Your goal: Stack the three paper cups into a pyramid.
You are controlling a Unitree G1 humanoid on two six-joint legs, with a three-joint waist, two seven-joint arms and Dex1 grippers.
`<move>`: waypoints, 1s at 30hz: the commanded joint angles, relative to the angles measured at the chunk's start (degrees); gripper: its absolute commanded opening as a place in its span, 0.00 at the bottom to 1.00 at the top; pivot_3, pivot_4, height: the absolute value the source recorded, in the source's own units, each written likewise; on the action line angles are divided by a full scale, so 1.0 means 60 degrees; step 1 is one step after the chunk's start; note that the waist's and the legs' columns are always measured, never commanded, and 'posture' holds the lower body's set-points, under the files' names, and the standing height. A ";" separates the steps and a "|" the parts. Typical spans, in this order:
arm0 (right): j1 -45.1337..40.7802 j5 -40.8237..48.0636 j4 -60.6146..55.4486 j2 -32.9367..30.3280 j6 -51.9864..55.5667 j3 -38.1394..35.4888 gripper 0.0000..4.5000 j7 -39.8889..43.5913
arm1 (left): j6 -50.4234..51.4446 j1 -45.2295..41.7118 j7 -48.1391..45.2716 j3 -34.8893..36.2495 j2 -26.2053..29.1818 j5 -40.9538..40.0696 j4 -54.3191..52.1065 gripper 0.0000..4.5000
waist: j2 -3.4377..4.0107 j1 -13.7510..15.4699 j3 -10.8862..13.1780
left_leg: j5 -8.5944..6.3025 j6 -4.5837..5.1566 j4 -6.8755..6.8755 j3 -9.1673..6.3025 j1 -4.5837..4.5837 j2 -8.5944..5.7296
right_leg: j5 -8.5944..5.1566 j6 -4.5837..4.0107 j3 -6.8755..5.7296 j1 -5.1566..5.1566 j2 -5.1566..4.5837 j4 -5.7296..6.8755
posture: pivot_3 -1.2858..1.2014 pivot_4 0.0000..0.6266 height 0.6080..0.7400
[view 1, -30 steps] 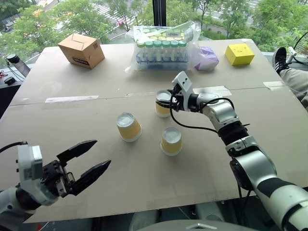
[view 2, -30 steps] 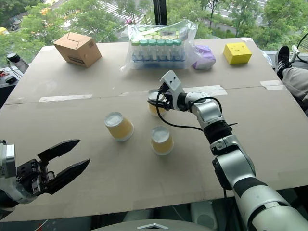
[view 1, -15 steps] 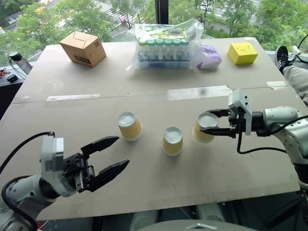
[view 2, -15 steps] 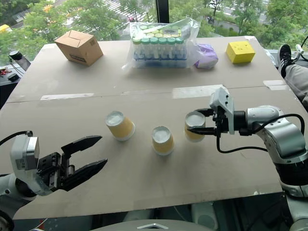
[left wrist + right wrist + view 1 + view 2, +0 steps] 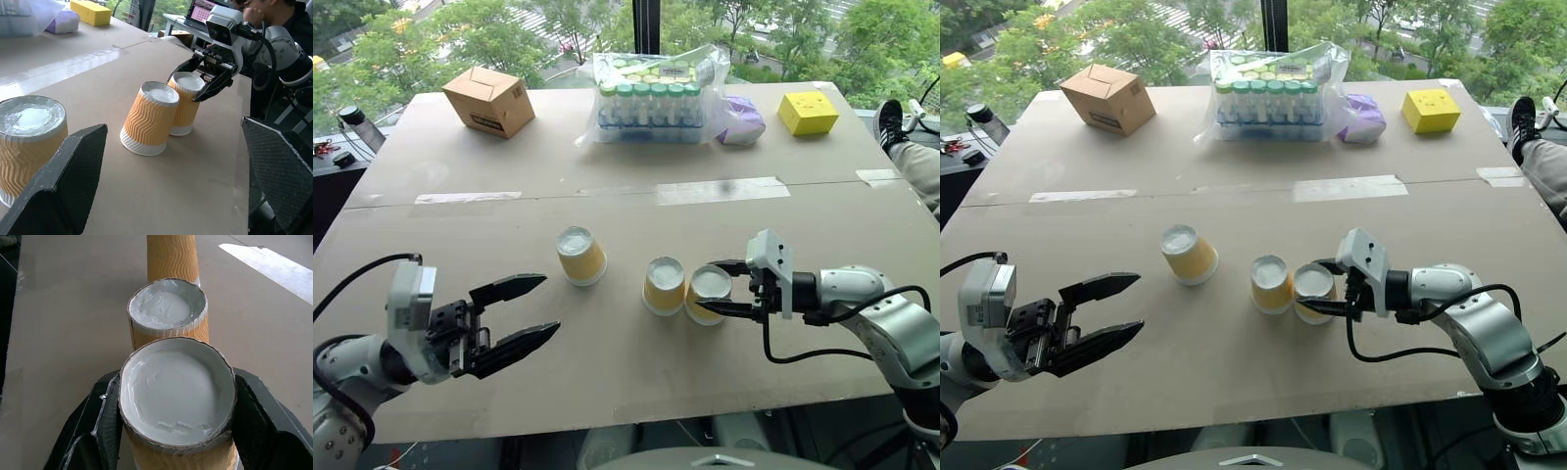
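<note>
The right gripper (image 5: 722,290) has carried its paper cup (image 5: 707,295) back from mid-table toward the near edge and now holds it just beside the middle cup (image 5: 664,285), the two touching or nearly so. Its black fingers pinch the cup's sides just below the white base, which faces up; all three cups stand inverted, long axes upright. The third cup (image 5: 578,256) stands apart, toward the left edge of the table (image 5: 607,186), the row running left to right. The left gripper (image 5: 515,315) hovers spread wide and empty near the front-left corner, nearest that lone cup, which lies ahead and to its right: the likely piece to crown the pair.
</note>
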 commanded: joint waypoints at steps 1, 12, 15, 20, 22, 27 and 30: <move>0.0058 -0.0115 -0.0369 0.0101 -0.0292 -0.0052 0.52 -0.0292 | -0.0044 -0.0004 -0.0193 0.0098 0.0001 -0.0011 -0.0067 1.00 | 0.0000 0.0010 0.0000 | 0.0000 0.0000 -0.0001 0.0000 -0.0001 0.0000 | 0.0000 0.0000 0.0000 0.0000 -0.0001 -0.0003 | 0.52 0.24 1.00; 0.0006 -0.0730 0.0111 0.0274 -0.0894 0.0515 0.62 -0.0426 | -0.0023 0.0185 -0.0051 0.0066 -0.0207 0.0048 -0.0311 1.00 | -0.0004 -0.0004 -0.0003 | 0.0000 0.0000 -0.0001 0.0000 0.0001 0.0001 | 0.0000 0.0000 0.0000 0.0001 0.0001 0.0001 | 0.52 0.24 1.00; -0.0093 -0.0829 0.0240 0.0299 -0.1117 0.0421 0.90 -0.0387 | -0.0014 0.0273 0.0004 0.0094 -0.0284 0.0052 -0.0359 1.00 | -0.0002 0.0004 -0.0001 | 0.0000 0.0000 0.0000 -0.0001 0.0001 0.0001 | 0.0000 0.0000 0.0000 0.0001 0.0001 0.0002 | 0.52 0.24 1.00; -0.0020 -0.0430 -0.0043 -0.0095 -0.1320 -0.0256 0.99 0.0096 | -0.0069 0.0384 0.0023 0.0123 -0.0418 0.0163 -0.0228 1.00 | 0.0003 0.0022 0.0002 | 0.0000 0.0000 0.0000 -0.0001 -0.0001 -0.0001 | 0.0000 0.0000 0.0000 0.0001 -0.0003 0.0001 | 0.52 0.24 1.00; 0.0054 0.0144 -0.0287 -0.0225 -0.1258 -0.0708 0.99 0.0368 | -0.0126 0.0389 -0.0020 0.0076 -0.0460 0.0274 -0.0100 1.00 | 0.0001 0.0029 0.0003 | 0.0000 0.0001 0.0000 -0.0002 -0.0002 -0.0002 | 0.0000 0.0000 -0.0001 0.0002 -0.0004 0.0000 | 0.52 0.24 1.00; 0.0225 0.2200 -0.0909 -0.0315 -0.0503 -0.1940 0.99 0.0556 | -0.0209 0.0195 0.0105 -0.0045 -0.0564 0.0615 0.0359 1.00 | 0.0002 0.0023 0.0003 | -0.0001 0.0001 -0.0001 -0.0004 -0.0001 0.0003 | 0.0000 0.0000 -0.0002 0.0003 0.0000 -0.0001 | 0.52 0.24 1.00; 0.0725 0.2917 -0.1334 -0.0626 -0.0548 -0.2829 0.99 0.0726 | -0.0345 -0.0445 0.0875 -0.0189 -0.0594 0.1322 0.1075 1.00 | 0.0003 0.0085 0.0003 | -0.0001 0.0003 0.0000 -0.0013 -0.0002 0.0001 | 0.0000 0.0000 -0.0012 0.0007 -0.0003 0.0000 | 0.52 0.24 1.00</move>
